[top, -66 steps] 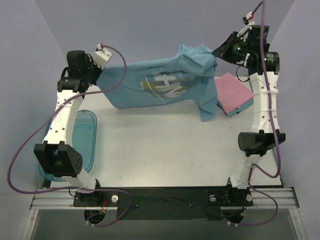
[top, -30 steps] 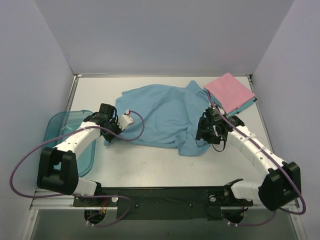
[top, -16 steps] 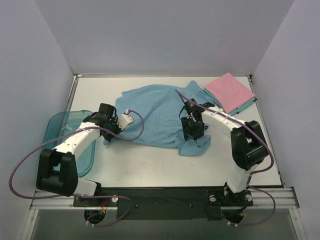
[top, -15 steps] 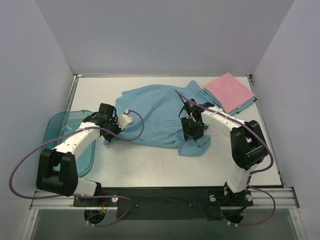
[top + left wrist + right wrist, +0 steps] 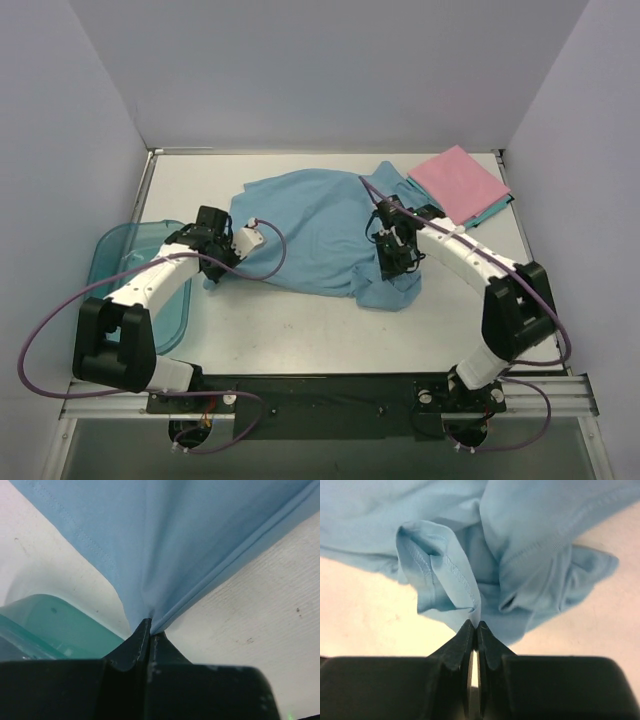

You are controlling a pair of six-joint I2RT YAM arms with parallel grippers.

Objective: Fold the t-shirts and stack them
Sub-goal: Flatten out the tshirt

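The light blue t-shirt (image 5: 315, 232) lies spread and rumpled on the white table, its print hidden. My left gripper (image 5: 213, 272) is shut on the shirt's near-left edge; in the left wrist view the cloth (image 5: 165, 545) runs straight out from the closed tips (image 5: 150, 626). My right gripper (image 5: 392, 270) is shut on a folded hem at the shirt's near-right corner; the right wrist view shows that hem (image 5: 451, 580) pinched between the tips (image 5: 476, 626). A folded pink t-shirt (image 5: 459, 184) lies on a folded teal one (image 5: 490, 212) at the back right.
A translucent teal plastic bin (image 5: 133, 275) sits at the table's left edge, beside and partly under my left arm; it also shows low left in the left wrist view (image 5: 55, 627). Grey walls close in the left, back and right sides.
The shirt was held up in the air, then laid down on the table. My right gripper has moved over the shirt's near-right corner and shut on the hem there. The left has kept its grip.
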